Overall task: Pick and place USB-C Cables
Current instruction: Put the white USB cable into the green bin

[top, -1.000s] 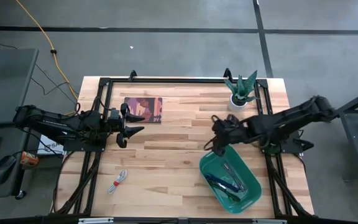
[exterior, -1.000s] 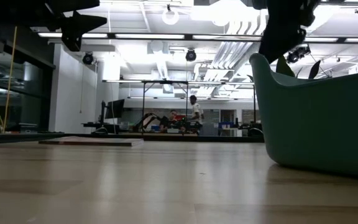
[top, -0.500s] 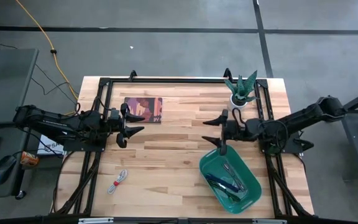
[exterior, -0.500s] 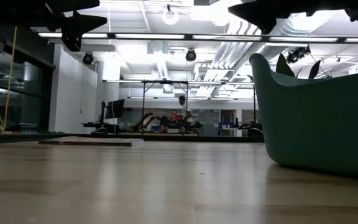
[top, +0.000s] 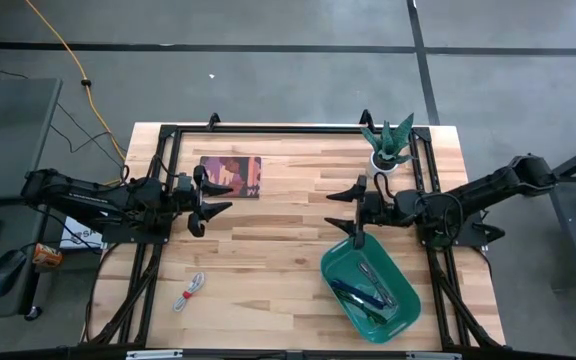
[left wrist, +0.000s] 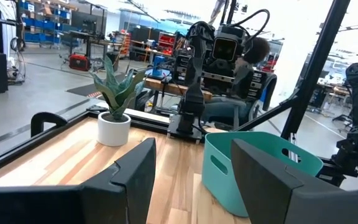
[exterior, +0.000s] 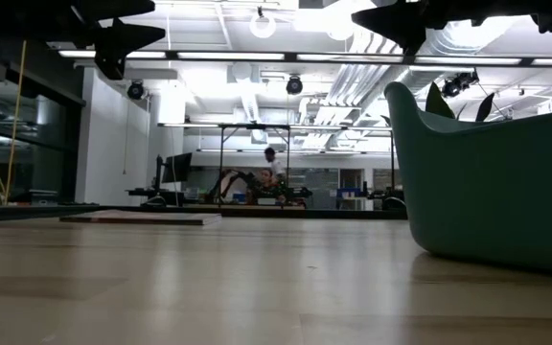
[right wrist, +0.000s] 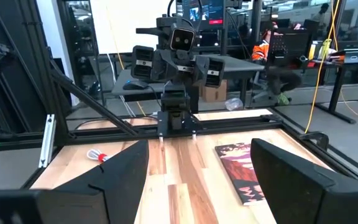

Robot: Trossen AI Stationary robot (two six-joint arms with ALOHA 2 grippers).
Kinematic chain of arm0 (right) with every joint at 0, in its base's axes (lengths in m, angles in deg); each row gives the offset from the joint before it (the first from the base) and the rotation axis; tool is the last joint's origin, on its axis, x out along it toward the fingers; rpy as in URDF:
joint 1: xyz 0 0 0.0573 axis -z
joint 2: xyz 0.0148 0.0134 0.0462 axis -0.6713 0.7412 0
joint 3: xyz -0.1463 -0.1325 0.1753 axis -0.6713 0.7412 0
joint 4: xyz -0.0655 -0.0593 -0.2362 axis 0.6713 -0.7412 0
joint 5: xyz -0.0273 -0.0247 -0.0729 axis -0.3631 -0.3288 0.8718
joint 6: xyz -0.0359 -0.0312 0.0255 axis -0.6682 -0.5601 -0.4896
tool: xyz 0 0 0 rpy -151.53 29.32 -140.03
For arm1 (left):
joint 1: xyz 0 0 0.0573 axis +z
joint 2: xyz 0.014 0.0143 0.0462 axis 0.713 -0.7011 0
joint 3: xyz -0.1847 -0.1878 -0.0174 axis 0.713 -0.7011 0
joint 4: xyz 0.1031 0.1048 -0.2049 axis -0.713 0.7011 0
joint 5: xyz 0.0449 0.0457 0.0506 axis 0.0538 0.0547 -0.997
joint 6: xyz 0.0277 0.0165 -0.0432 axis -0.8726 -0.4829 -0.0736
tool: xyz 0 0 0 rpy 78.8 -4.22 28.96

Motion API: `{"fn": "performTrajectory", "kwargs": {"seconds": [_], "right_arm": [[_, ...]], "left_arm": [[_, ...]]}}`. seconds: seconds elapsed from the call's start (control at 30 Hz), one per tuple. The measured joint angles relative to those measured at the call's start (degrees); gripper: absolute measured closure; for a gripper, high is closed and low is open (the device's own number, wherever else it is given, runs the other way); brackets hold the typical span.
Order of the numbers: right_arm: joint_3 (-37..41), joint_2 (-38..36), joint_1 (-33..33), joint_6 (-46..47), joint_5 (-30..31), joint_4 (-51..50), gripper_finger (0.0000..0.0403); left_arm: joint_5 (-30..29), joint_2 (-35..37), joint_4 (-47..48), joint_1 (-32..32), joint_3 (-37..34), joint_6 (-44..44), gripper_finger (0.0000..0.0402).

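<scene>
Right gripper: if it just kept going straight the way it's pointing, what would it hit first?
Probably the left gripper, facing it across bare table. The right gripper hangs open above the wood; the white-and-red cable lies off that line.

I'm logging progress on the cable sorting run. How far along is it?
Cables already lie in the teal tub. One white-and-red cable remains on the table. Nothing is in hand: the left gripper and right gripper both hover open and empty.

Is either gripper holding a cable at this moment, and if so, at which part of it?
No. The left gripper and the right gripper are both open and empty. The white and red cable lies alone on the table; other cables lie in the teal tub.
</scene>
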Motion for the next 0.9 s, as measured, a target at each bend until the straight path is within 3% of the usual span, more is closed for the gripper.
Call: {"fn": "performTrajectory", "kwargs": {"seconds": [0.33, 0.5, 0.63, 0.77, 0.9], "right_arm": [[0.0, 0.0, 0.0, -0.2, 0.0, 0.0, 0.013], [0.0, 0.0, 0.0, -0.2, 0.0, 0.0, 0.013], [0.0, 0.0, 0.0, -0.2, 0.0, 0.0, 0.013], [-0.1, 0.0, 0.0, -0.2, 0.0, 0.0, 0.013], [-0.1, 0.0, 0.0, -0.2, 0.1, 0.0, 0.013]], "left_arm": [[0.0, 0.0, 0.1, 0.0, 0.0, 2.0, 0.0213], [5.5, -1.7, 1.1, -0.1, 0.2, 9.7, 0.0213], [3.8, -5.6, 2.2, -2.3, 2.9, 12.8, 0.0213], [-2.5, -11.2, 14.5, -6.5, 10.2, 15.4, 0.0213], [-6.2, -16.7, 38.3, -10.9, 20.2, 24.4, 0.0213]]}}
